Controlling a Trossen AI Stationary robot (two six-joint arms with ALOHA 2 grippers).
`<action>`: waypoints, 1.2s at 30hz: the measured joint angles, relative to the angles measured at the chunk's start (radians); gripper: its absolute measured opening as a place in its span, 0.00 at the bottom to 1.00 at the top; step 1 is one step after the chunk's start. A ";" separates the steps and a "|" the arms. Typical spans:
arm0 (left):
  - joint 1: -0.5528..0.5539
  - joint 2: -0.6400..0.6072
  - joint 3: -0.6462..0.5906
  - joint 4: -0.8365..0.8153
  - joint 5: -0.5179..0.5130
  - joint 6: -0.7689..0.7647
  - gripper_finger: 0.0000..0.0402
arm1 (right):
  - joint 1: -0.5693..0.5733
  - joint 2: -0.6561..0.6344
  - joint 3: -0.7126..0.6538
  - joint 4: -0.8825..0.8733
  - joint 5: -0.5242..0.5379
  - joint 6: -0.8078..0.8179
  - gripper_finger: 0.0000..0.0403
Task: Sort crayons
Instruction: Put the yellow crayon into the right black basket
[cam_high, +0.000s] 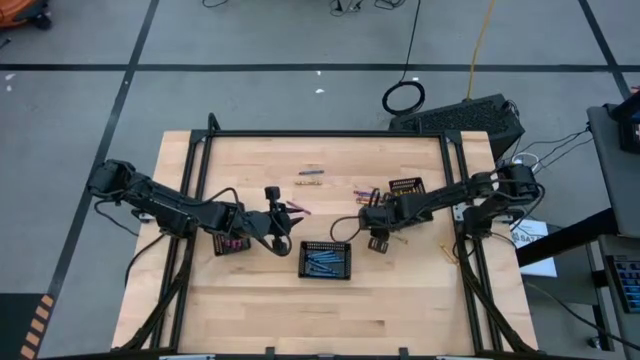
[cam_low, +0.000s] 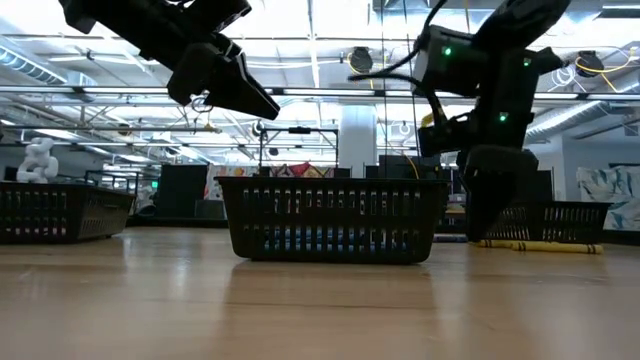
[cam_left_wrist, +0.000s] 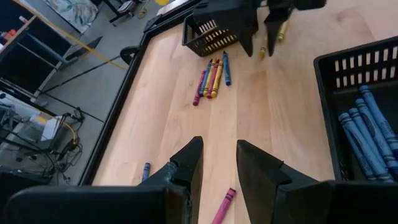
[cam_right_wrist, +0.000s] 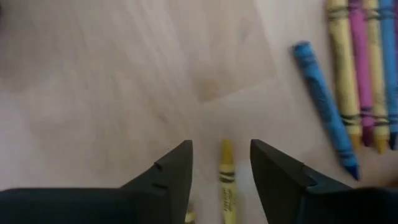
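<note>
My right gripper (cam_high: 379, 238) (cam_right_wrist: 221, 163) points down over the table, open, its fingers on either side of a yellow crayon (cam_right_wrist: 227, 183) that lies flat on the wood; I see no touch. A row of loose crayons (cam_right_wrist: 354, 74) (cam_left_wrist: 211, 78) lies beside it, blue, yellow and pink among them. My left gripper (cam_high: 276, 214) (cam_left_wrist: 219, 167) hangs open above the table with nothing between its fingers; a pink crayon (cam_left_wrist: 224, 205) lies on the wood below it. The middle black tray (cam_high: 326, 259) holds blue crayons (cam_left_wrist: 367, 124).
A black tray (cam_high: 232, 243) with pink crayons sits at the left, another tray (cam_high: 405, 187) (cam_left_wrist: 208, 34) with yellow ones at the far right. Loose crayons (cam_high: 309, 177) lie toward the far edge, and one yellow crayon (cam_left_wrist: 145, 169) lies near the table frame. Bare wood spreads along the near side.
</note>
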 joint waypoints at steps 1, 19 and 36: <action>0.000 0.000 0.000 0.000 0.000 -0.006 0.24 | -0.009 0.000 0.000 -0.010 0.004 -0.005 0.34; -0.003 0.000 0.000 -0.008 0.002 -0.072 0.24 | -0.054 0.064 0.005 -0.022 0.003 -0.116 0.09; -0.003 0.000 0.000 -0.009 0.002 -0.097 0.24 | 0.010 -0.317 0.000 0.088 0.210 -0.100 0.00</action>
